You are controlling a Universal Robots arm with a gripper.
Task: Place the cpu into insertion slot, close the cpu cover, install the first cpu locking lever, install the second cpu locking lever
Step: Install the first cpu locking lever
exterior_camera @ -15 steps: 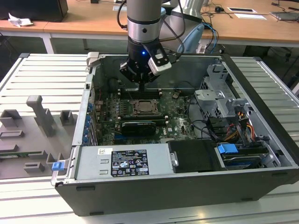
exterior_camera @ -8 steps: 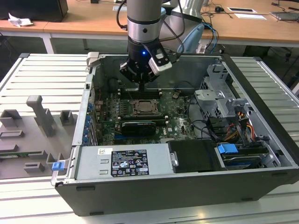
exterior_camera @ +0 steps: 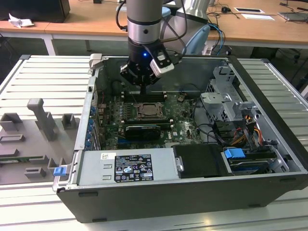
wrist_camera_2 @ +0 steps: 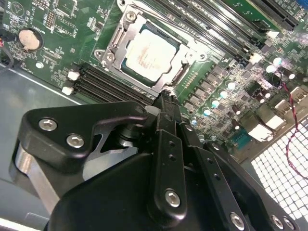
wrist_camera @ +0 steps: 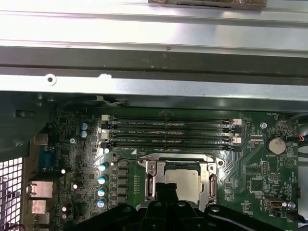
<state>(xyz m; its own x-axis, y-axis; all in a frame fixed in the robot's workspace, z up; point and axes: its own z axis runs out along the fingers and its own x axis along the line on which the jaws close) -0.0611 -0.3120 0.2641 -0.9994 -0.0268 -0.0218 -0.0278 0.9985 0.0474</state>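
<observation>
Arm: we see it come straight down into the open case [exterior_camera: 269, 139], wrist vertical, gripper [exterior_camera: 143, 91] just above the board [exterior_camera: 187, 126].
Gripper: in the second wrist view [wrist_camera_2: 166, 98] we see the fingers [wrist_camera_2: 168, 120] drawn together to a narrow tip, nothing between them, at the slot's edge.
Cpu: [wrist_camera_2: 149, 53] it lies flat in the slot [wrist_camera_2: 190, 60], silver top up; we also see it in the first wrist view [wrist_camera: 185, 180].
Cover: [wrist_camera_2: 118, 41] we see the frame lying around the cpu.
Room: memory slots [wrist_camera: 168, 132] run just beside the slot; the case wall [wrist_camera: 154, 62] stands beyond them.
</observation>
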